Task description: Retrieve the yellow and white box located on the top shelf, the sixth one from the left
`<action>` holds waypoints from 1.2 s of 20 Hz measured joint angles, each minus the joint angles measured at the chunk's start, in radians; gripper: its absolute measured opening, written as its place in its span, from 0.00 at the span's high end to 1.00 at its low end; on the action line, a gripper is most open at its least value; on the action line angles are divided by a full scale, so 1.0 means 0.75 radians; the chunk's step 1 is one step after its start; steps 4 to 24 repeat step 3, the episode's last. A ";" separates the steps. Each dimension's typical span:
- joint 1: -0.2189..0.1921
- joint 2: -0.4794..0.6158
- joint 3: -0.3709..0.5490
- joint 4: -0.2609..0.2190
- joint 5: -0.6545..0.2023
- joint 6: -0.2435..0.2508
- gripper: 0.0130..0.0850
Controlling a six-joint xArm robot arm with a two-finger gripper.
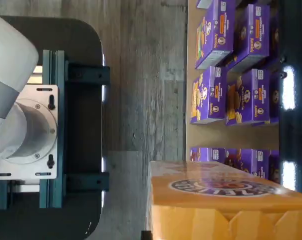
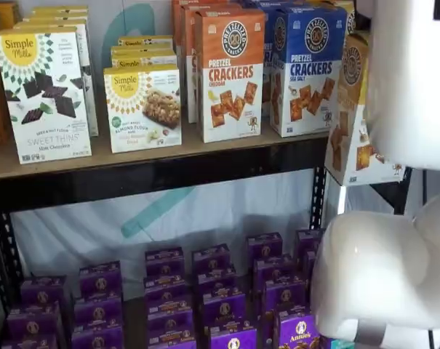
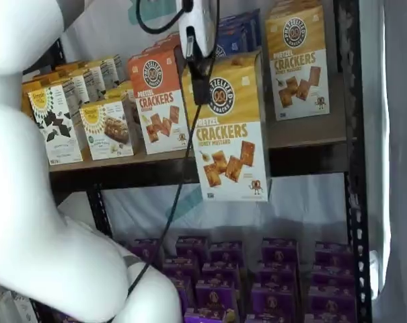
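Holding yellow and white box [image 3: 233, 128] clear of top shelf [image 3: 190, 168].

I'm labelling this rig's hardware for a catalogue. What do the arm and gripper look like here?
The arm is glossy white with rounded, bulbous links and a grey band at one joint. The gripper has a slim white body ending in black fingers. A black cable loops above it and trails down to the arm.
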 joint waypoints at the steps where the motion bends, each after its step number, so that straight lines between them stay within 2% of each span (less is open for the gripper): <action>1: 0.009 -0.004 0.003 -0.001 0.001 0.009 0.33; 3: 0.022 -0.011 0.010 -0.001 0.000 0.021 0.33; 24: 0.022 -0.011 0.010 -0.001 0.000 0.021 0.33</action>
